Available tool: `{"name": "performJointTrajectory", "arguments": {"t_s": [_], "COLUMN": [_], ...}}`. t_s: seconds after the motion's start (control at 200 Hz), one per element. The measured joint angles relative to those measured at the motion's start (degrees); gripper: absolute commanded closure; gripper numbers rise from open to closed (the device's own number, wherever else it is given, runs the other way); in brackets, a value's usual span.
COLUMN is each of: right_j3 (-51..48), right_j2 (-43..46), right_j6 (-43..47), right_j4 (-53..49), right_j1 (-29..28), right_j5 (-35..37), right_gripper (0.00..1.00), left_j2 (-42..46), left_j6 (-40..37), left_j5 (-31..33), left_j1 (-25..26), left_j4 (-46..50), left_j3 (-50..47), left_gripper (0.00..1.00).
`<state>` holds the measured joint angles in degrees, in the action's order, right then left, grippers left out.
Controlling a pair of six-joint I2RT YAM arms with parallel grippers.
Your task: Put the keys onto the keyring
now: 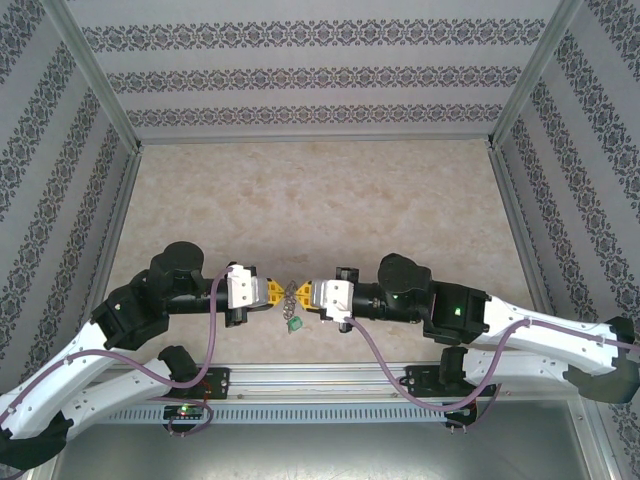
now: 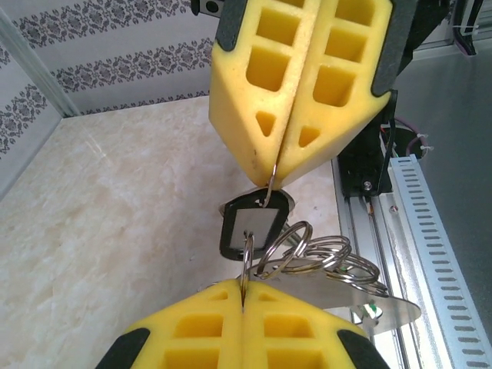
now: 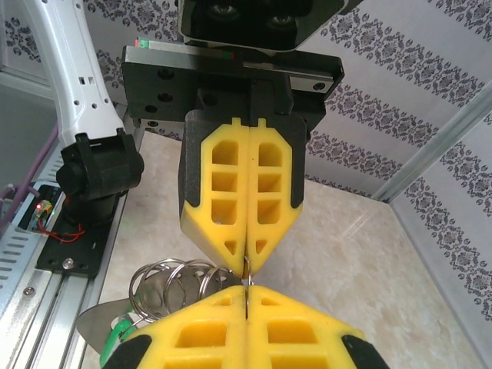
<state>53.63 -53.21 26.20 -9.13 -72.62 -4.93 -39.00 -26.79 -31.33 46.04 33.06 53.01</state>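
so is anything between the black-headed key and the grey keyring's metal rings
Nothing visible. The small black-headed key hangs right beside the metal rings of the flat grey keyring, between the shut left gripper and right gripper.

The keyring (image 1: 291, 299) is hanging between the left gripper (image 1: 277, 293) and right gripper (image 1: 309, 296) over the near table (image 1: 320, 200), the key (image 2: 260, 221) sitting between their tips.

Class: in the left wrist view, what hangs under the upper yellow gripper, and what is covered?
Under the right gripper hangs the black-headed key on a wire loop, the rings of the keyring beside it. The shut pads cover the loop's top; the key's blade is hidden.
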Motion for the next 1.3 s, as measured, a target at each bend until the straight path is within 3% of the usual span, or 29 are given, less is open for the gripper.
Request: {"name": "performJointTrajectory", "arguments": {"t_s": [1.299], "right_j3": [0.0], "right_j2": [-2.0], "right_j6": [-0.5], "right_j4": [2.5], "right_j1": [-1.5], "right_j5": [4.3], "right_gripper": [1.00], "left_j2": [0.4], "left_j6": [-1.3], "left_j5": [1.6], "left_j1": [0.0], "left_j4": [1.1], "left_j3": [0.0], "left_gripper": [1.00]}}
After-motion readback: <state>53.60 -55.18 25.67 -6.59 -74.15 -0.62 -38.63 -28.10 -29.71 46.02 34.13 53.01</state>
